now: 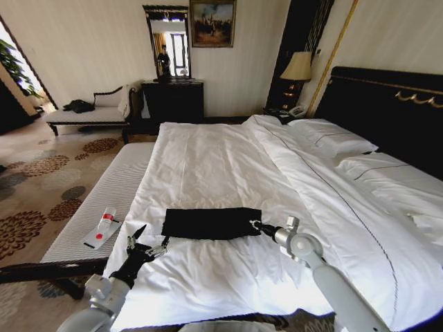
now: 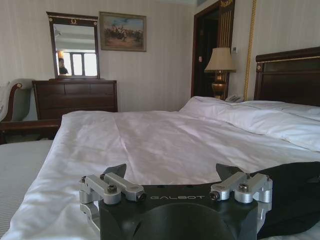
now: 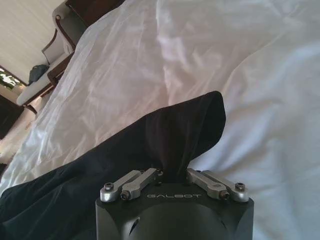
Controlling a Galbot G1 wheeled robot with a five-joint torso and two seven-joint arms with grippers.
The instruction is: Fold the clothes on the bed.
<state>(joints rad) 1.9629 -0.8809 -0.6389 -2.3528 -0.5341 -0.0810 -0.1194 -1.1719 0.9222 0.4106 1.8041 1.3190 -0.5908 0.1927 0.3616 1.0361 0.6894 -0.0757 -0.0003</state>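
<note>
The black soft-fabric T-shirt (image 1: 211, 223) lies folded into a long flat band across the white duvet (image 1: 221, 166) of the large white-sheeted bed with the dark wooden headboard (image 1: 387, 104), near the duvet's foot-end edge and well apart from the white pillows (image 1: 332, 137). Its lettering is hidden in the fold and its sleeves cannot be made out. The right gripper (image 1: 257, 225) sits at the shirt's end on the headboard side; in the right wrist view the gripper (image 3: 172, 175) has its fingers drawn together on a bunched corner of the cloth (image 3: 170, 140), which rises in a dark peak above the duvet, the fingertips themselves buried in fabric. The left gripper (image 1: 147, 238) hovers just beside the shirt's other end, fingers spread wide and touching nothing; in the left wrist view its pincer (image 2: 175, 175) stands open, with the shirt's edge (image 2: 295, 195) partly cut off behind one finger. A long white ribbed bench (image 1: 104, 207) runs along the duvet's edge on that side, with a small red-and-white object (image 1: 102, 228) on it, too small to identify.
</note>
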